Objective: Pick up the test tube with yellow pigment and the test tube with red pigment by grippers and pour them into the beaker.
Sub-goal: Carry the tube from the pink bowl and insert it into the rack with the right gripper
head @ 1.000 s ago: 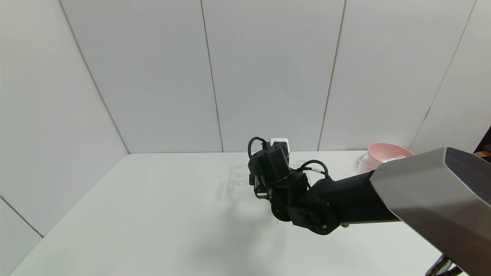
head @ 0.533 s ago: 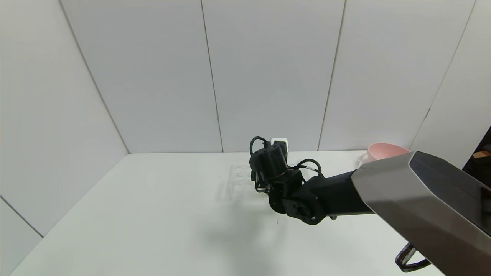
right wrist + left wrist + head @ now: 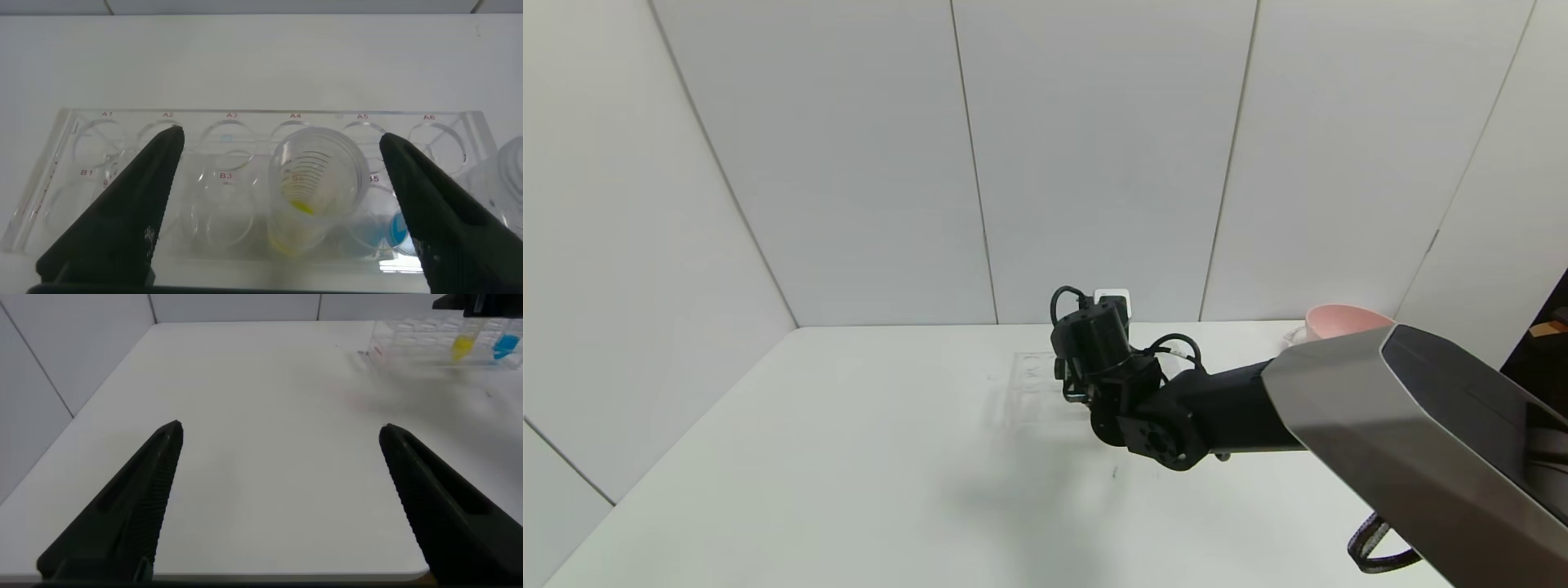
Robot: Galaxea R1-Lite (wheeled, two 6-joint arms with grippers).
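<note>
My right gripper (image 3: 282,204), spread wide and empty, reached at a slant towards the upright yellow tube (image 3: 315,184) in the rack (image 3: 98,147), tube nearer my right-hand finger, my left arm well off.

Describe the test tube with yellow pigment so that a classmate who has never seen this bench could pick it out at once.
Start at the clear many-holed rack lying on the white table, below the right claw, whose fingers are spread open. The test tube with yellow pigment stands upright in a front-row hole, its ridged mouth between those fingers. Its liquid is bright yellow, while the neighbouring tube holds blue.
</note>
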